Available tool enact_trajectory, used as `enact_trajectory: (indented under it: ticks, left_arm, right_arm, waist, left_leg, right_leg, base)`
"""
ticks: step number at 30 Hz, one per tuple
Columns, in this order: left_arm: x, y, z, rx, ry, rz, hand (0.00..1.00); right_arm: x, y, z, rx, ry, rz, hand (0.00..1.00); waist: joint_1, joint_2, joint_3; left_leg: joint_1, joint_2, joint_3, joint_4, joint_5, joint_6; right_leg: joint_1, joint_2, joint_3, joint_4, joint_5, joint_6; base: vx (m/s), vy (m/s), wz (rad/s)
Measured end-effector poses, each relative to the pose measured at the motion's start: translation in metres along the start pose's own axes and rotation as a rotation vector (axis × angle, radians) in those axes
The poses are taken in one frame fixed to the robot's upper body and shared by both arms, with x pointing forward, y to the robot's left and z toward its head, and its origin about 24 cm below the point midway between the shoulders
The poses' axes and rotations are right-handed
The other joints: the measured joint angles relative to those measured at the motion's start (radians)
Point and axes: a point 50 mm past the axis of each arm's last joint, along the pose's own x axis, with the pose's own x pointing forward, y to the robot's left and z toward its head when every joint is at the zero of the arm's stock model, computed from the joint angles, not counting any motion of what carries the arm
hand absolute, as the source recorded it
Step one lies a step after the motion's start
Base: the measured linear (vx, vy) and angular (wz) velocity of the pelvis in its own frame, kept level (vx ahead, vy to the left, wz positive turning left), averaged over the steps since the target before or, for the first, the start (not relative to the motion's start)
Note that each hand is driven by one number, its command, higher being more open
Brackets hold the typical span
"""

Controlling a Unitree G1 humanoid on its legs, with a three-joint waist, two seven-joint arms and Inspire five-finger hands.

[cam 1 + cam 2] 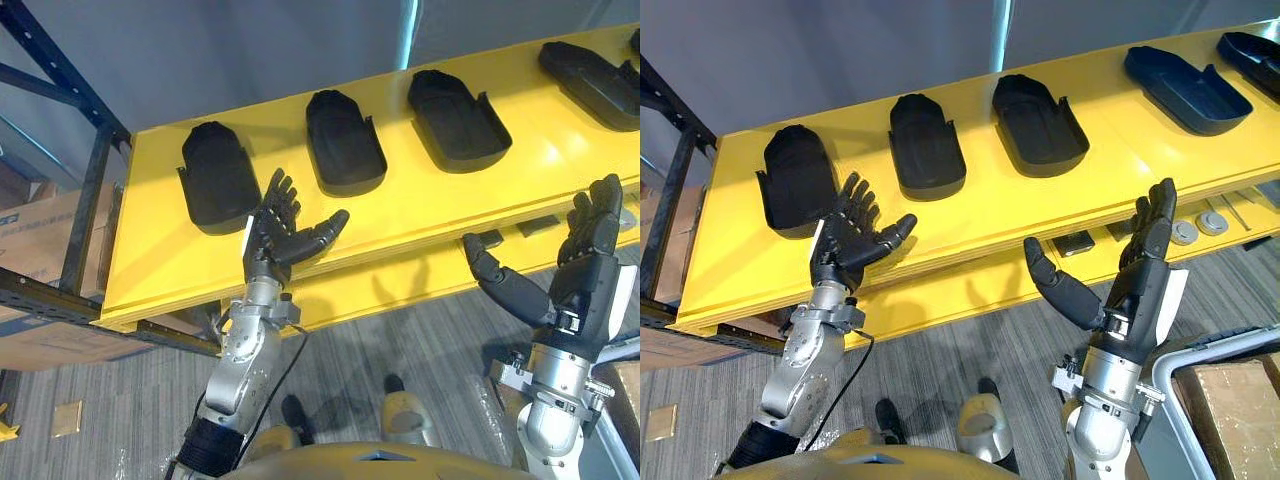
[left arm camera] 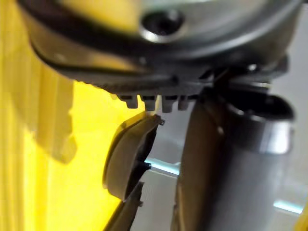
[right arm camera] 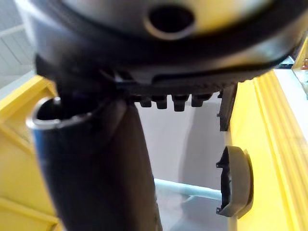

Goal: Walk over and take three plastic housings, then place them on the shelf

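Several black plastic housings lie in a row on the yellow shelf (image 1: 420,215): one at the left (image 1: 217,177), one in the middle (image 1: 343,141), one further right (image 1: 457,121) and another at the far right (image 1: 592,80). My left hand (image 1: 277,232) hovers open at the shelf's front edge, just right of and below the leftmost housing, holding nothing. My right hand (image 1: 585,262) is raised open in front of the shelf's lower board, thumb spread, empty. The left wrist view shows a housing (image 2: 129,156) edge-on past the fingertips; the right wrist view shows another housing (image 3: 236,182).
A dark blue rack frame (image 1: 85,200) stands at the shelf's left end, with cardboard boxes (image 1: 35,240) behind it. A lower yellow board (image 1: 1080,262) carries small dark parts (image 1: 1076,242) and round silver discs (image 1: 1198,227). A cardboard box (image 1: 1230,410) sits at the lower right. Grey carpet lies below.
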Motion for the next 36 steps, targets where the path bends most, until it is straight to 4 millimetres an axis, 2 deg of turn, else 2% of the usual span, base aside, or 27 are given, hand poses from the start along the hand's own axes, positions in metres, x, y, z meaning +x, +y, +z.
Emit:
enact_trajectory:
  ticks: [6, 8, 12, 21, 30, 36]
  left_arm:
    - [0.003, 0.008, -0.009, 0.047, 0.048, 0.103, 1.0]
    - [0.003, 0.017, -0.014, 0.037, 0.071, 0.198, 1.0]
    - [0.008, 0.022, -0.013, 0.038, 0.068, 0.291, 1.0]
    - [0.007, 0.025, -0.013, 0.025, 0.057, 0.449, 1.0]
    - [0.006, 0.026, -0.013, 0.028, 0.053, 0.476, 1.0]
    - [0.007, 0.024, -0.013, 0.045, 0.046, 0.43, 1.0]
  right_arm:
    - [-0.001, 0.001, -0.001, 0.009, 0.011, 0.034, 1.0]
    - [-0.002, 0.001, -0.001, 0.01, 0.011, 0.051, 1.0]
    - [-0.004, 0.001, 0.0, 0.01, 0.01, 0.057, 1.0]
    - [-0.011, 0.016, 0.0, 0.066, 0.031, 0.132, 1.0]
    - [-0.014, 0.022, 0.003, 0.091, 0.033, 0.154, 1.0]
    - [-0.015, 0.024, 0.003, 0.1, 0.036, 0.151, 1.0]
  waist:
    - [-0.014, 0.004, -0.017]
    - [-0.021, 0.006, -0.029]
    - [-0.022, 0.004, -0.032]
    - [-0.021, -0.005, -0.044]
    - [-0.019, -0.002, -0.046]
    - [-0.013, -0.001, -0.047]
  left_leg:
    - [0.017, 0.001, 0.013, -0.015, -0.005, -0.002]
    - [0.018, 0.001, 0.02, -0.016, -0.005, -0.002]
    - [0.021, 0.001, 0.027, -0.015, -0.003, -0.002]
    - [0.028, 0.001, 0.035, -0.014, -0.007, -0.002]
    - [0.014, 0.0, 0.019, -0.006, -0.007, -0.002]
    - [0.008, -0.001, 0.0, 0.004, -0.007, -0.002]
  right_leg:
    - [-0.005, -0.001, 0.01, 0.021, -0.013, 0.003]
    - [-0.011, 0.0, 0.019, 0.031, -0.016, 0.002]
    - [-0.015, -0.001, 0.028, 0.04, -0.016, 0.003]
    - [-0.015, -0.001, 0.035, 0.053, -0.02, 0.005]
    - [-0.016, -0.005, 0.018, 0.054, -0.021, 0.006]
    - [-0.015, -0.009, 0.004, 0.069, -0.033, 0.005]
  base:
    - [-0.03, -0.015, -0.06]
    - [0.01, -0.01, -0.08]
    - [0.0, -0.006, -0.06]
    - [0.0, -0.002, -0.02]
    - [0.0, -0.006, 0.05]
    - [0.01, -0.01, 0.08]
